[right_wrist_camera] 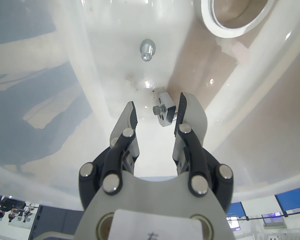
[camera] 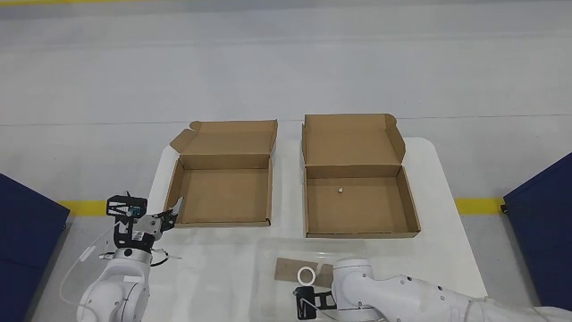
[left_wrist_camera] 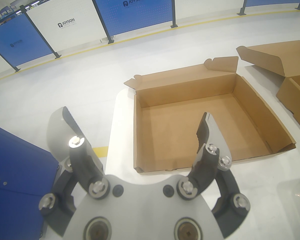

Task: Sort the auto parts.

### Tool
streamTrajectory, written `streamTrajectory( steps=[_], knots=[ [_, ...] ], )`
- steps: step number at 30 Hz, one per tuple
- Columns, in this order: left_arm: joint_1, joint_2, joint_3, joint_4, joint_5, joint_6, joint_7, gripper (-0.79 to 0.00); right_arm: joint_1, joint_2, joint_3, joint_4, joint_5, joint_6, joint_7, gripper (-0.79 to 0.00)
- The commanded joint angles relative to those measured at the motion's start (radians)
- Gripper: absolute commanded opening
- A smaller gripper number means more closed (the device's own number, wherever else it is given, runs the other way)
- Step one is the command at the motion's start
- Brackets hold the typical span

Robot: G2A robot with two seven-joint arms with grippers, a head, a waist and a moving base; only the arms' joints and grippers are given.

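Observation:
My right gripper [right_wrist_camera: 157, 101] is open, low inside a clear plastic bin [right_wrist_camera: 72, 51]. A small metal block with a screw through it [right_wrist_camera: 165, 113] lies between its fingers, close against one pad [right_wrist_camera: 180, 111]. Farther along the bin floor lie a short silver stud [right_wrist_camera: 147, 49] and a pale ring [right_wrist_camera: 236, 3]. In the top view the ring [camera: 307, 275] sits at the table's front, beside the right gripper [camera: 306, 304]. My left gripper [left_wrist_camera: 135, 112] hangs open and holds nothing at the table's front-left corner, just before the left cardboard box [left_wrist_camera: 281, 148]. From above the left gripper [camera: 150, 221] shows there too.
Two open cardboard boxes stand side by side mid-table: the left box [camera: 223, 222] has nothing in it, the right box [camera: 362, 231] holds one small pale part [camera: 340, 189]. A flat cardboard piece [camera: 290, 268] lies under the bin. A blue partition [camera: 27, 224] stands left of the table.

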Motion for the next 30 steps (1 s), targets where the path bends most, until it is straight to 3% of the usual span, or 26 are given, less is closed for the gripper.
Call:
streamTrajectory(
  steps=[1,7,10,12,30],
  knots=[
    [0.0,0.0,0.0,0.0,0.0,0.0,0.0,0.0,0.001,0.0,-0.001,0.0,-0.001,0.006,0.006,-0.434],
    [0.0,0.0,0.0,0.0,0.0,0.0,0.0,0.0,0.006,-0.002,-0.009,0.011,0.003,0.012,0.012,-0.465],
    [0.0,0.0,0.0,0.0,0.0,0.0,0.0,0.0,0.01,-0.004,-0.011,0.02,0.011,0.009,0.009,-0.613],
    [0.0,0.0,0.0,0.0,0.0,0.0,0.0,0.0,0.01,-0.006,-0.008,0.026,0.017,0.006,0.006,-0.785],
    [0.0,0.0,0.0,0.0,0.0,0.0,0.0,0.0,-0.009,-0.003,0.024,-0.018,0.003,-0.004,-0.004,-0.785]
  ],
)
